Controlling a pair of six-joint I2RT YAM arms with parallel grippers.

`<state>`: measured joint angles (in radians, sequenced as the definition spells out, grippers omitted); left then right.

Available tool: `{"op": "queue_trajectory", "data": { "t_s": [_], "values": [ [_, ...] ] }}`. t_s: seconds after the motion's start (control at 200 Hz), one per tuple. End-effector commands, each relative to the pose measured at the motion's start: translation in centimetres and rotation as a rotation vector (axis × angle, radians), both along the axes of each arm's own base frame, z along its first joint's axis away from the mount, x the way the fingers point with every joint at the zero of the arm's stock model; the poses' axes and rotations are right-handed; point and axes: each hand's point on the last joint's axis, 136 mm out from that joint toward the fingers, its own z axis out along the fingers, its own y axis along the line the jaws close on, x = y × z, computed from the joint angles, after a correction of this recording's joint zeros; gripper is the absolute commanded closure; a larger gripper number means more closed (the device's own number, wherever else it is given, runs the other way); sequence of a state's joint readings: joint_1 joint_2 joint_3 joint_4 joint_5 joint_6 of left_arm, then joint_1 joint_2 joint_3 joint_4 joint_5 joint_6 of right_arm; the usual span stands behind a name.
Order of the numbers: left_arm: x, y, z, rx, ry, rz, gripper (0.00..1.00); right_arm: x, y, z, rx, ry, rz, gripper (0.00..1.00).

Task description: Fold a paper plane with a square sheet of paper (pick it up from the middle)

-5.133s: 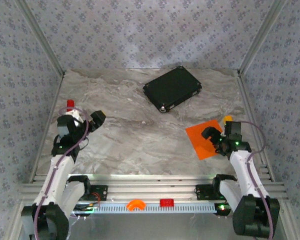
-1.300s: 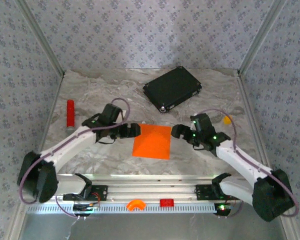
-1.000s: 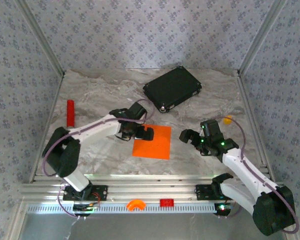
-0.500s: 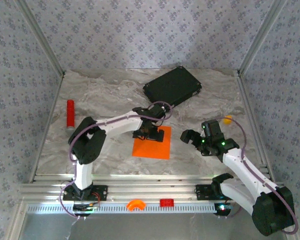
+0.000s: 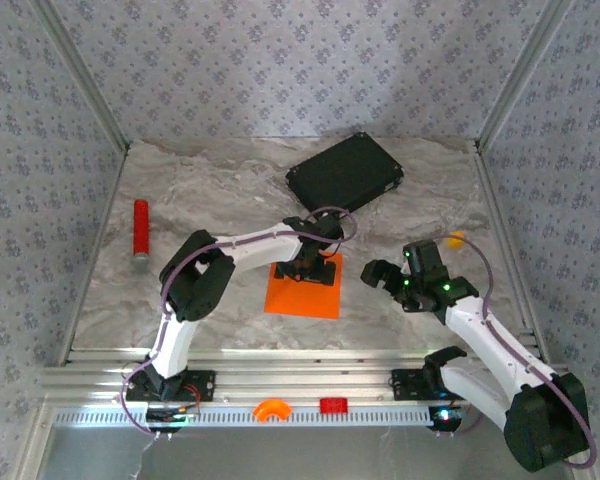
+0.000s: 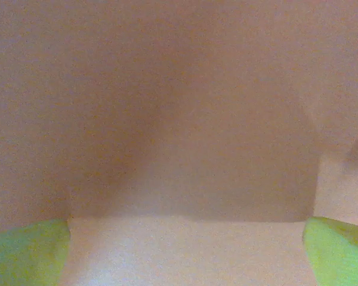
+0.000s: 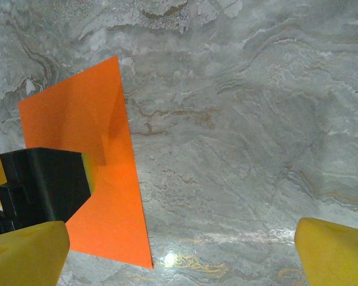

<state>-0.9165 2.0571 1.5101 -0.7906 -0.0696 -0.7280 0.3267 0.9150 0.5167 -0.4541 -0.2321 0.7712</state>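
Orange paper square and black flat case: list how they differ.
The thin orange paper square is bright and smaller; the black flat case is dark and larger. The square lies paper-thin mid-table, while the case has a visible side wall and sits at the far side. The left gripper sits over the square; nothing is at the case. Both rest on the marble table.

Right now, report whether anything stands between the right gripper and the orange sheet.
Nothing visible does: only bare table separates the right gripper from the square sheet of paper. The left gripper is over the sheet's far part.
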Motion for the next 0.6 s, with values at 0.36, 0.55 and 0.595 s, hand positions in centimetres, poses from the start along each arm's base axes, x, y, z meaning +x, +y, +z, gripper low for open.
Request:
{"op": "queue_trajectory", "data": {
  "t_s": [0.36,0.55,0.595],
  "values": [
    [-0.4,0.9,-2.1,0.059,0.02,0.025,0.0,-0.7,-0.4,-1.1,-0.006,0.039,-0.013,0.01],
    [-1.5,1.3,-4.3,0.058,0.066,0.033,0.0,-0.8,-0.5,-1.2,-0.011,0.044,-0.016,0.01],
    [-1.6,1.4,-4.6,0.061,0.07,0.034,0.01,-0.8,-0.6,-1.2,-0.013,0.044,-0.018,0.01]
  ]
}}
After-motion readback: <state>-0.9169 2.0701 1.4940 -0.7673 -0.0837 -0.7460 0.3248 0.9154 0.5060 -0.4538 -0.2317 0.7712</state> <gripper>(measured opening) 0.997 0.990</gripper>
